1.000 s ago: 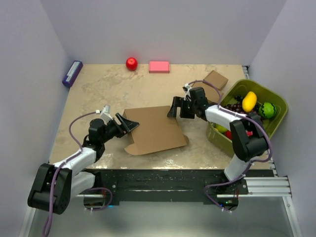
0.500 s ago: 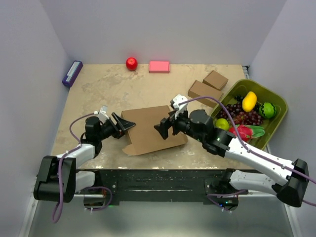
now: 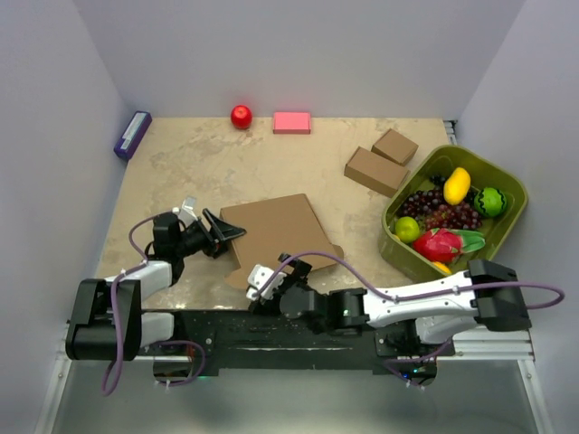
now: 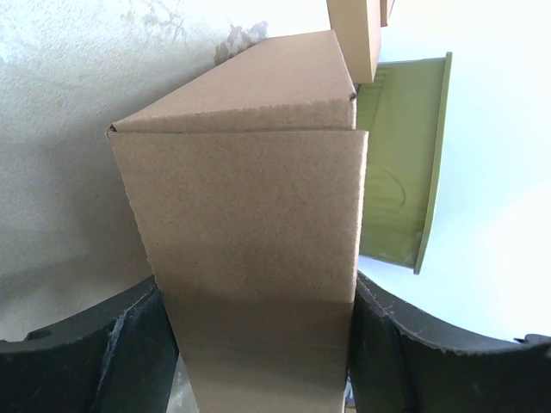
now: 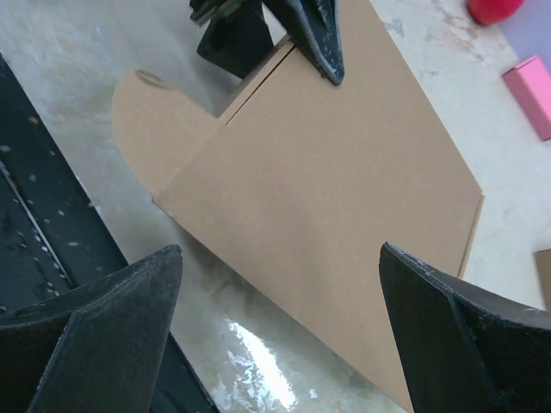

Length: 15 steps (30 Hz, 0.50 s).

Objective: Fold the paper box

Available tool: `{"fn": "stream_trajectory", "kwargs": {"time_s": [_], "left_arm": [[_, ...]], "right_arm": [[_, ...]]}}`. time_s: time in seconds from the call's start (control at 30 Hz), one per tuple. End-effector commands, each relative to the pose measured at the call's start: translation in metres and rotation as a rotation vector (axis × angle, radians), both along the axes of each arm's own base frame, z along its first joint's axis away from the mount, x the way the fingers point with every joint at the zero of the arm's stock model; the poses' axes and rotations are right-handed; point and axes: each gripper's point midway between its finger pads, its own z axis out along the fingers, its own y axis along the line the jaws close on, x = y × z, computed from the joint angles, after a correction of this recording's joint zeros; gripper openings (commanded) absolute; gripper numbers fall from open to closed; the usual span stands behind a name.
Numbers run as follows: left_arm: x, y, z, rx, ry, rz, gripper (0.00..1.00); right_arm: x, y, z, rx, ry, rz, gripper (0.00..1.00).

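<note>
From above: large plain brown cardboard die-cut paper box [image 3: 280, 231] lying flat at the front middle of the beige marbled table [image 3: 199, 172], black left gripper [image 3: 226, 233] at its left edge, black right gripper [image 3: 271, 282] by its near edge. Left wrist: jaws spread wide, cardboard panel filling the gap. Right wrist: jaws parted wide, empty, above the box.

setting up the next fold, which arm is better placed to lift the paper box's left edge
Left. The left gripper has the left edge of the paper box between its spread fingers. The right gripper hangs open over the near edge, gripping nothing.
</note>
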Motion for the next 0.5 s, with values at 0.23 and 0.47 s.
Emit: {"fn": "stream_trajectory", "kwargs": {"time_s": [0.23, 0.47], "left_arm": [[0.003, -0.004, 0.018, -0.081, -0.011, -0.030, 0.08], [0.001, -0.005, 0.017, -0.090, -0.002, -0.036, 0.08]], "right_arm": [[0.016, 0.010, -0.032, -0.154, -0.266, -0.135, 0.99], [0.025, 0.016, -0.055, -0.234, -0.375, -0.165, 0.99]]}}
